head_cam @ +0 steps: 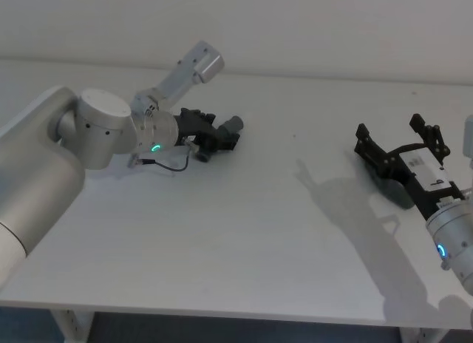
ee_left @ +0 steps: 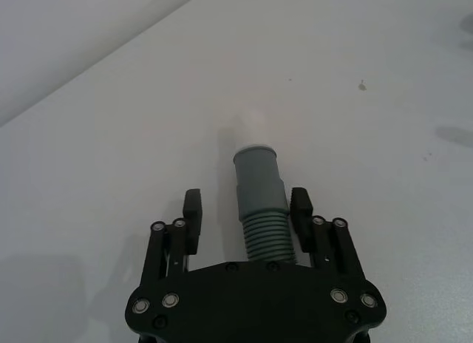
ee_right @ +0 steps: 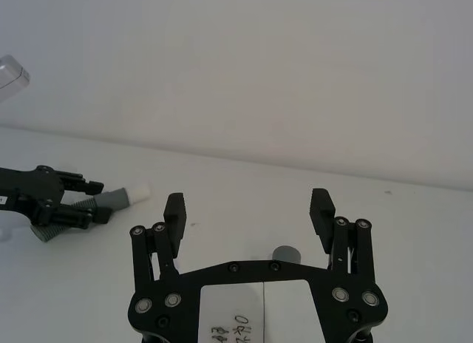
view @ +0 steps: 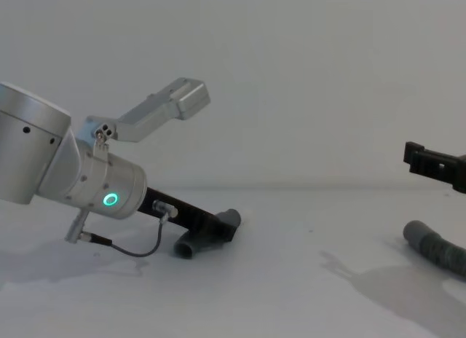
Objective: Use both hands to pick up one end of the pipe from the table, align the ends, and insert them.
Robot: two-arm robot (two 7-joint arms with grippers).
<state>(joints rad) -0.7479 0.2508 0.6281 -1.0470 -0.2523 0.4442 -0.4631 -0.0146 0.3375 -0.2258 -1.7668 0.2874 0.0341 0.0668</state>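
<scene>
Head view: you are only beginning, and nothing is being joined yet. The left pincer [head_cam: 214,132] is straddling the short pipe piece [head_cam: 230,127] on the worktop [head_cam: 244,232].

Left wrist view: its fingers are standing open on both sides of the ribbed part, with the cuff [ee_left: 256,169] pointing out ahead.

Right wrist view: the right pincer [ee_right: 247,204] is gaping wide and holding nothing.

Chest view: the longer piece [view: 435,249] is lying on the worktop just below it.

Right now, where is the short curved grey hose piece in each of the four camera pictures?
Head view: short hose, upper left of centre, at the left gripper.
Left wrist view: short hose, between that gripper's open fingers.
Right wrist view: short hose, far off, at the left gripper's tip.
Chest view: short hose, lower left of centre.
Shared landmark: the left gripper straddling it.
</scene>
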